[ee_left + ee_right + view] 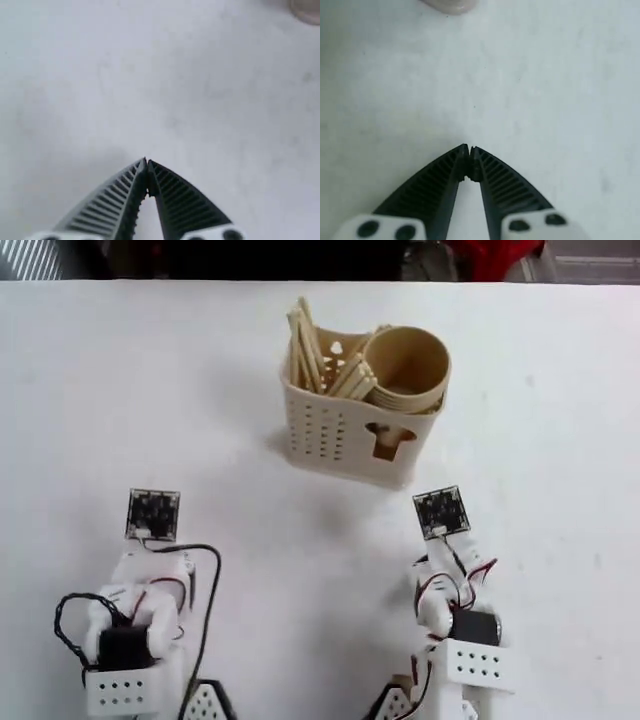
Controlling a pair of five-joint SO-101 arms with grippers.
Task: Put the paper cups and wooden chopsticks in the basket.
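basket (340, 440) sits mid-table, far side from arms. paper cups (410, 365) nested inside it, count hard to tell, lower parts hidden by wall. wooden chopsticks (312, 350) also inside, right beside cups, bottoms hidden. left gripper (146, 167) clenched, tips touching, nothing in it, over bare table (100, 75). right gripper (469, 152) same deal. beige blob (450, 5) cut off at frame edge, can't tell what it is.

Perforated plastic basket (340, 445), wooden chopsticks (312, 352), paper cups (408, 368)
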